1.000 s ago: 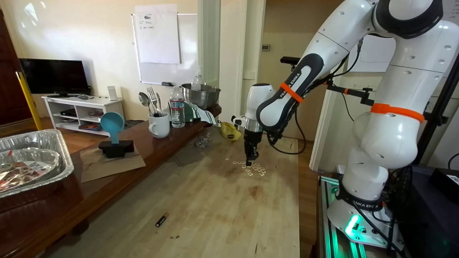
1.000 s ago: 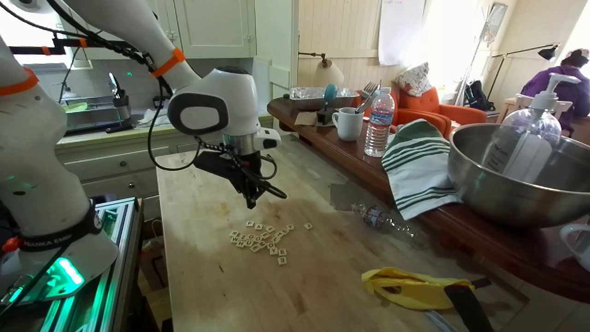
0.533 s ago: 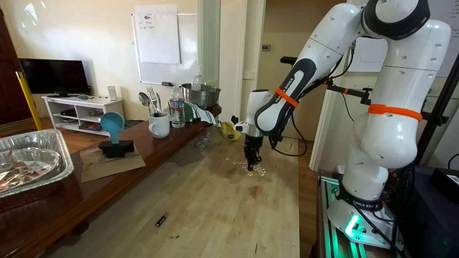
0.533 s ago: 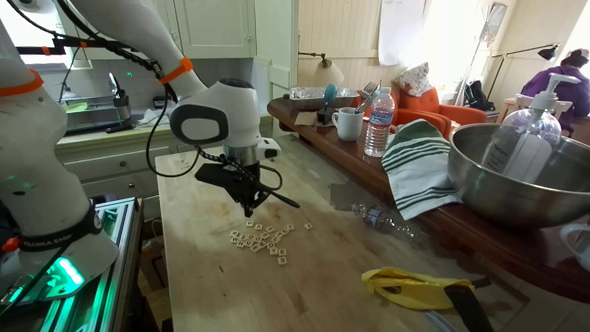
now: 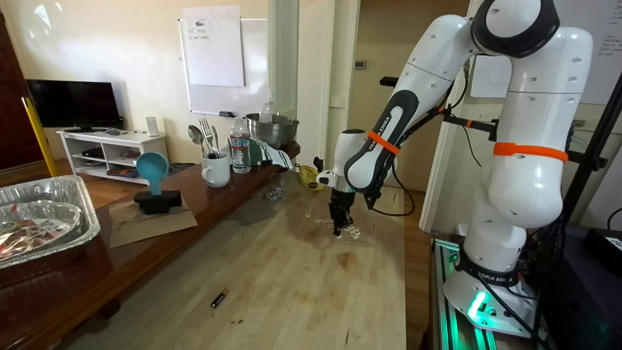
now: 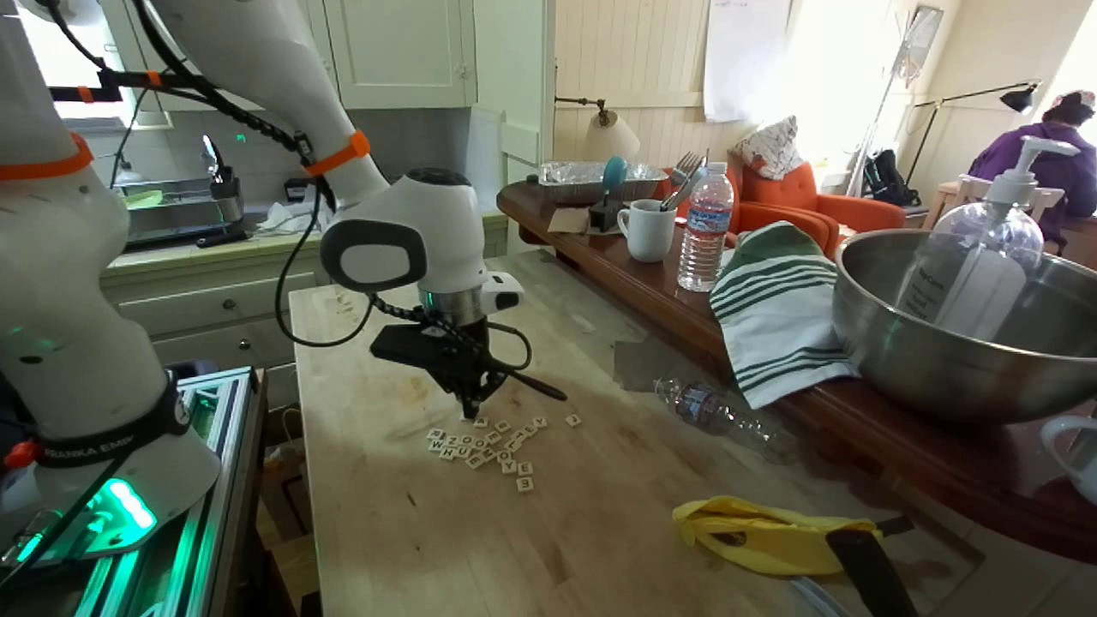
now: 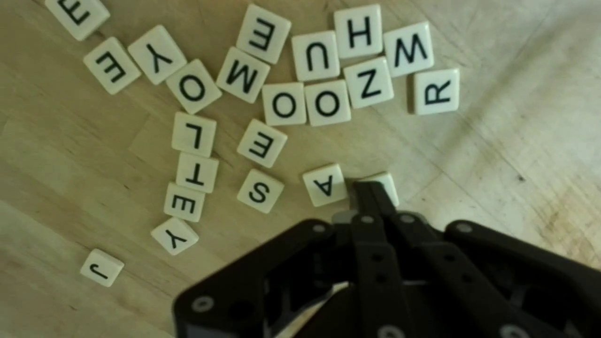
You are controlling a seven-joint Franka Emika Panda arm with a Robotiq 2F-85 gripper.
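Note:
My gripper (image 7: 369,185) points down with its two fingertips pressed together and nothing visible between them. Beneath the tips lies a cream letter tile (image 7: 389,188), mostly covered, its letter hidden; whether the tips touch it I cannot tell. Just beside them is the A tile (image 7: 325,185), with the S tile (image 7: 260,191) further along. More tiles spell rows such as ZOOM; the R tile (image 7: 436,91) sits at one end and the J tile (image 7: 102,267) lies apart. Both exterior views show the gripper (image 6: 470,416) low at the edge of the tile cluster (image 6: 525,485).
A yellow pouch (image 6: 771,536) and a clear bottle (image 6: 698,403) on its side lie on the wooden table. A battery (image 5: 219,298) rests nearer. Along the raised dark ledge stand a mug (image 5: 215,171), an upright water bottle (image 6: 707,227), a striped towel (image 6: 776,317) and a steel bowl (image 6: 926,368).
The gripper has come down from above the table to the tile at the edge of the cluster, staying shut. The tiles look unmoved.

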